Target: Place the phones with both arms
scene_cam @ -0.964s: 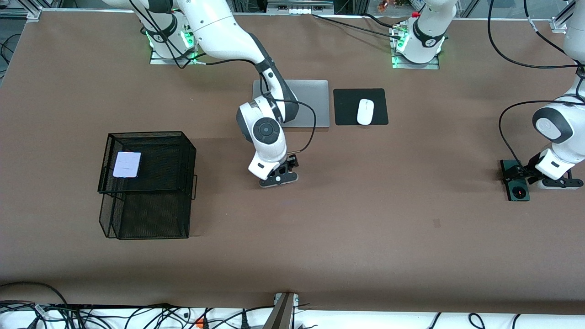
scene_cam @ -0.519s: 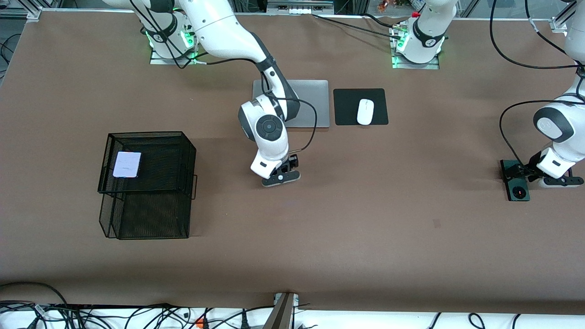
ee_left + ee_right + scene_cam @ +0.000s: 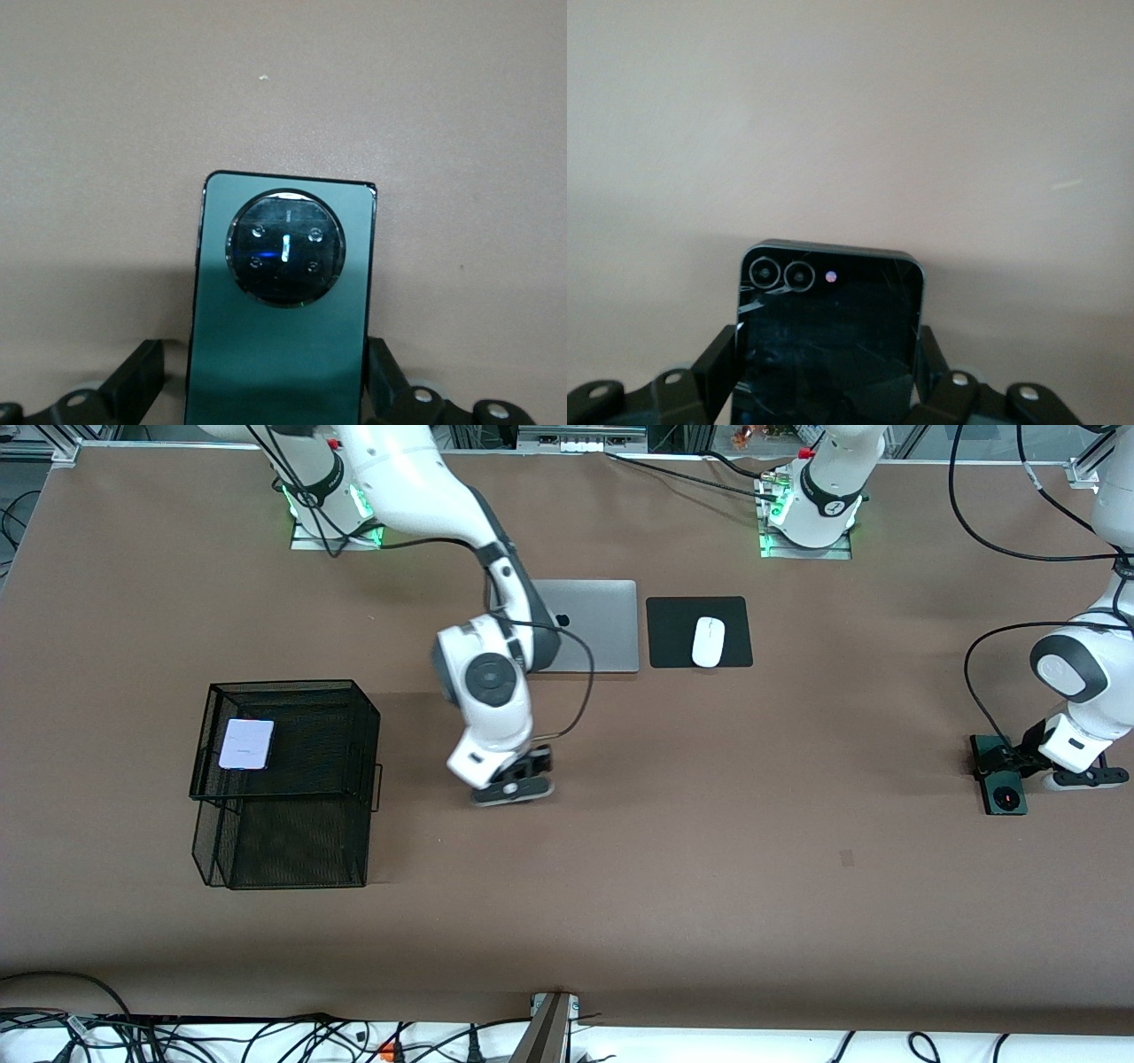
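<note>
Since the earlier frame the right arm has swung its wrist toward the wire basket (image 3: 283,779), carrying the right pincer (image 3: 512,790) off the spot in front of the laptop (image 3: 589,624); it now hangs over bare counter (image 3: 673,886), forearm angled steeply down. Its fingers (image 3: 716,363) are clamped on the black phone (image 3: 828,345). The left pincer (image 3: 1032,766), unmoved, sits low at the left arm's end, fingers (image 3: 133,390) spread either side of the green phone (image 3: 282,310), whose camera ring points to twelve o'clock in the left wrist view. The lilac phone (image 3: 246,744) lies on the basket's top tier.
</note>
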Controlling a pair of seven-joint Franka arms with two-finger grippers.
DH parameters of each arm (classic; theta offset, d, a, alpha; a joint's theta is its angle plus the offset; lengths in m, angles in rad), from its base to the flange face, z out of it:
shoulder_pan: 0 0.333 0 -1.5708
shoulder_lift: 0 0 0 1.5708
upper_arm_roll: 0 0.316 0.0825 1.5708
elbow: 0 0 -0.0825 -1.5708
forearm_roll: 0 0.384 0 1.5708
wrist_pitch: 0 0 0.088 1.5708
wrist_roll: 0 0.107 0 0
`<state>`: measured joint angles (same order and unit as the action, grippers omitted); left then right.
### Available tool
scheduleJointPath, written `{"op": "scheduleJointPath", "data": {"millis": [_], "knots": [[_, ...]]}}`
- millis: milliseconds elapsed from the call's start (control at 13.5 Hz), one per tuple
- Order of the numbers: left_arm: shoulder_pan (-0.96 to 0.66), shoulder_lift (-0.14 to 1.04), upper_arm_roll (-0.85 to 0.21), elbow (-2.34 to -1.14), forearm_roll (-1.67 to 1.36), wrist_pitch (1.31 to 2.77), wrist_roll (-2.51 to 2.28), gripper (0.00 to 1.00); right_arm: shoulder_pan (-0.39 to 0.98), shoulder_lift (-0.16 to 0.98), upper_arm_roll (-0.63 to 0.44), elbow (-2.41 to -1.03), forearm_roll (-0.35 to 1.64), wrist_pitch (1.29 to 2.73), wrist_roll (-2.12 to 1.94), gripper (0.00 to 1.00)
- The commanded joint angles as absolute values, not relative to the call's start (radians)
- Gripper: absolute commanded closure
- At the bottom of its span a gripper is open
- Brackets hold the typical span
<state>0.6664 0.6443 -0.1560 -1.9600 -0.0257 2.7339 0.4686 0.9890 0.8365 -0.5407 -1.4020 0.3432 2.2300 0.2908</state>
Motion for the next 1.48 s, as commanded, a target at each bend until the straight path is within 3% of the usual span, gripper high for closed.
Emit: {"op": "scheduleJointPath", "data": {"millis": [0,74,148,297,371,593,816,1038,1409], "knots": [[0.658,0.673,-0.161,-1.947,-0.051,2.764,0.454,0.00,0.992,0.686,-0.668,-1.436,0.333,2.087,0.256,0.80],[0.655,0.676,-0.161,-1.947,-0.052,2.764,0.446,0.00,0.992,0.674,-0.723,-1.433,0.333,2.051,0.227,0.80],[0.653,0.680,-0.161,-1.945,-0.051,2.764,0.433,0.09,0.992,0.673,-0.786,-1.428,0.333,2.027,0.183,0.80],[0.637,0.680,-0.161,-1.945,-0.051,2.764,0.407,0.39,0.977,0.675,-0.874,-1.430,0.334,2.003,0.051,0.79],[0.629,0.680,-0.161,-1.944,-0.049,2.764,0.391,0.52,0.932,0.676,-0.883,-1.430,0.342,2.002,-0.010,0.79],[0.606,0.678,-0.161,-1.928,-0.043,2.755,0.354,0.76,0.803,0.701,-0.868,-1.430,0.392,2.017,-0.113,0.79],[0.583,0.667,-0.155,-1.905,-0.038,2.706,0.347,0.86,0.713,0.745,-0.815,-1.427,0.517,2.023,-0.271,0.79],[0.578,0.660,-0.155,-1.813,-0.035,2.536,0.347,0.93,0.675,0.805,-0.792,-1.427,0.554,2.133,-0.327,0.79],[0.516,0.655,-0.153,-1.726,-0.035,2.409,0.261,0.98,0.557,0.808,-0.650,-1.439,0.580,2.138,-0.394,0.71]]}}
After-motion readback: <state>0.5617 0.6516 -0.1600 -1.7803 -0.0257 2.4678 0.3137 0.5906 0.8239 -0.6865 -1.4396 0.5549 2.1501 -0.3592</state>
